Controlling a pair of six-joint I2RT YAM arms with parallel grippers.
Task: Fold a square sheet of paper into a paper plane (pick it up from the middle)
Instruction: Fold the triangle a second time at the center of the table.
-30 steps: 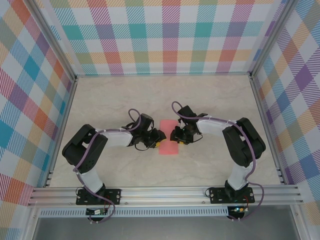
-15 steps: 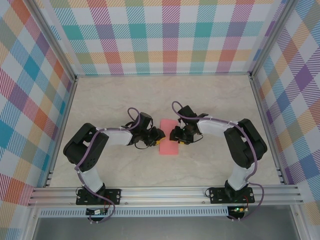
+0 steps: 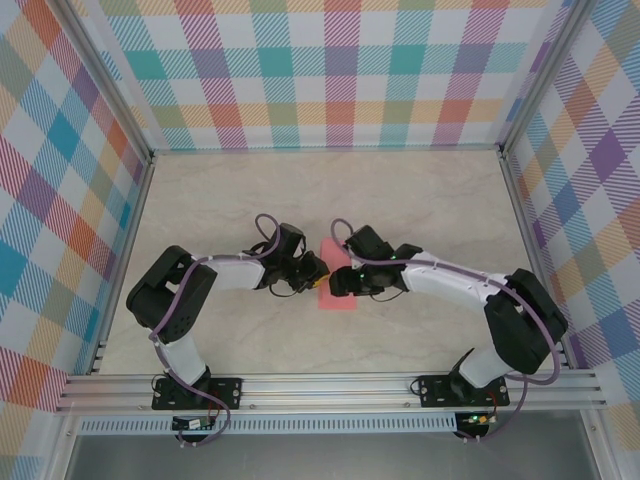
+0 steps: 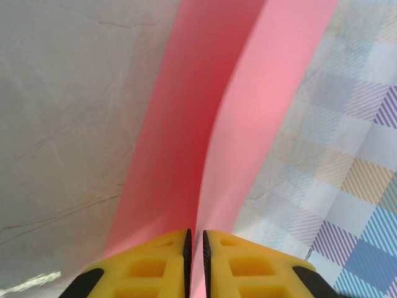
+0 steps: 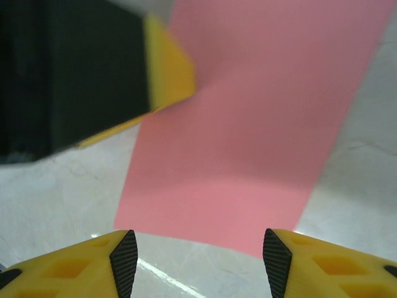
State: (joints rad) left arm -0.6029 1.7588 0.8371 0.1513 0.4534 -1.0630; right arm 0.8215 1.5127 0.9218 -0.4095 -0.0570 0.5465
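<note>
- While the left gripper (image 4: pixel 195 241) pinches a lifted edge of the square sheet of paper (image 4: pixel 180 124), jaws narrower than a second ago, the right gripper (image 5: pixel 198 254) gapes wider, holding nothing.
- Right gripper has swung left over the sheet, mid-table (image 3: pixel 230 200).
- One sheet, two grippers.

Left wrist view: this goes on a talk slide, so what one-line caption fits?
The left hand pinches a thin salmon-pink paper sheet at its edge, pale marbled tabletop alongside.
</note>
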